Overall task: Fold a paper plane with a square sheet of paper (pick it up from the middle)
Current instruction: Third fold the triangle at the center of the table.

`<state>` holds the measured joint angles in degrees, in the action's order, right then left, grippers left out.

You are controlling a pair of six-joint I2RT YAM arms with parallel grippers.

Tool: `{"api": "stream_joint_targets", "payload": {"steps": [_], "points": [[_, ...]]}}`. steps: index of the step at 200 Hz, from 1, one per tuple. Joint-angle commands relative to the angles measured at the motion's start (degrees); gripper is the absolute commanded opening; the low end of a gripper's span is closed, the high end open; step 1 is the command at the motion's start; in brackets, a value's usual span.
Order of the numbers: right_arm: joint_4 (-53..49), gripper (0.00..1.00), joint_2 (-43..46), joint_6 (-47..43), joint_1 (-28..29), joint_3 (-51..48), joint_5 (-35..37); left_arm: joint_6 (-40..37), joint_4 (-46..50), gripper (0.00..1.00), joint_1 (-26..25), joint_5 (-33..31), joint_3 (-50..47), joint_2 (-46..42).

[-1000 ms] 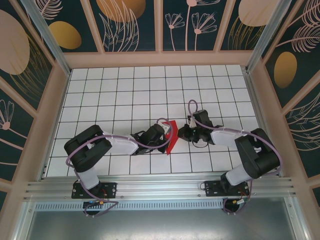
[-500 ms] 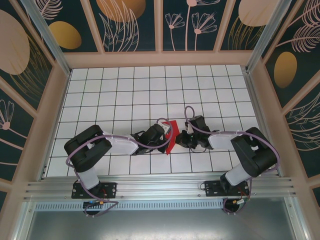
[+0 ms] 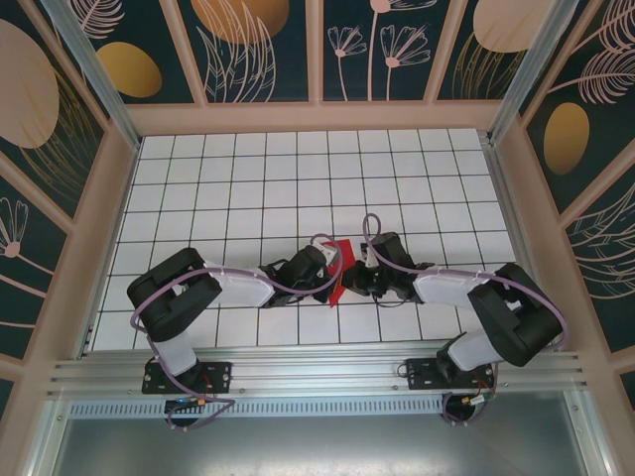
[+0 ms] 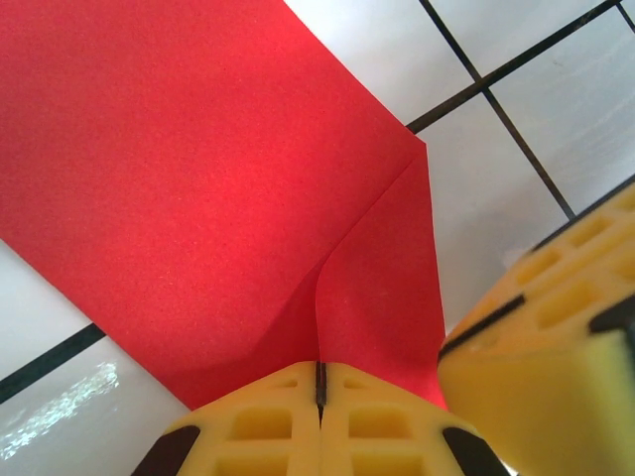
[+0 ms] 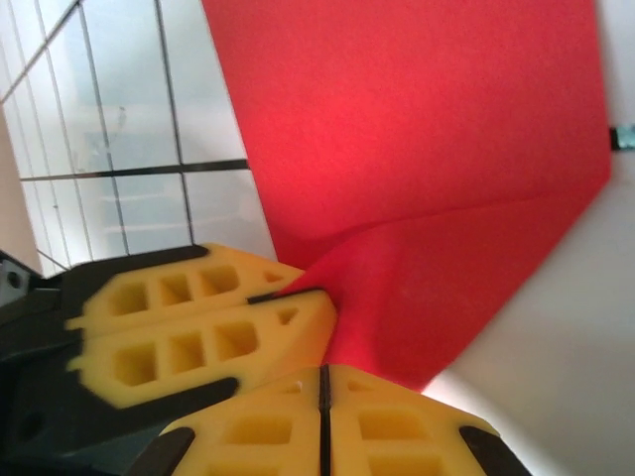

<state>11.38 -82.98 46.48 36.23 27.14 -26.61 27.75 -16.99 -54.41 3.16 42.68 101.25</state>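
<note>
Tight knot at front centre, open tabletop beyond
Left pincer and right pincer meet on the red paper, no gap between them — far rows and side columns lie free

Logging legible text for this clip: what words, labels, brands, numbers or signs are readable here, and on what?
None: there is no readable text.
square sheet of paper: plain red, unmarked.
left fingers and right fingers: bare yellow, no lettering.
wall panels: leaf and flower drawings, no words.
tiled table: black grid lines, no numbers.
</note>
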Motion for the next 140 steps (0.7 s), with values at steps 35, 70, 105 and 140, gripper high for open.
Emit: {"api": "stream_joint_targets", "payload": {"steps": [35, 70, 105, 140], "points": [[2.67, 0.1, -2.78, 1.63, 0.59, -2.48, 1.21, 0.73, 0.28, 0.02, 0.18, 0.26, -0.98, -0.75], [0.71, 0.1, 1.55, 2.15, 1.71, -1.73, 1.56, 0.77, 0.07, 0.02, 0.25, 0.42, -1.13, -0.83], [2.71, 0.11, 2.98, 4.36, 3.47, -2.51, 1.74, 0.81, 0.03, 0.02, 0.27, 0.62, -1.34, -0.8], [6.17, 0.1, -0.44, 6.15, 4.27, -4.12, 2.7, 0.82, 0.12, 0.02, 0.21, 0.67, -1.1, -0.79]]}}
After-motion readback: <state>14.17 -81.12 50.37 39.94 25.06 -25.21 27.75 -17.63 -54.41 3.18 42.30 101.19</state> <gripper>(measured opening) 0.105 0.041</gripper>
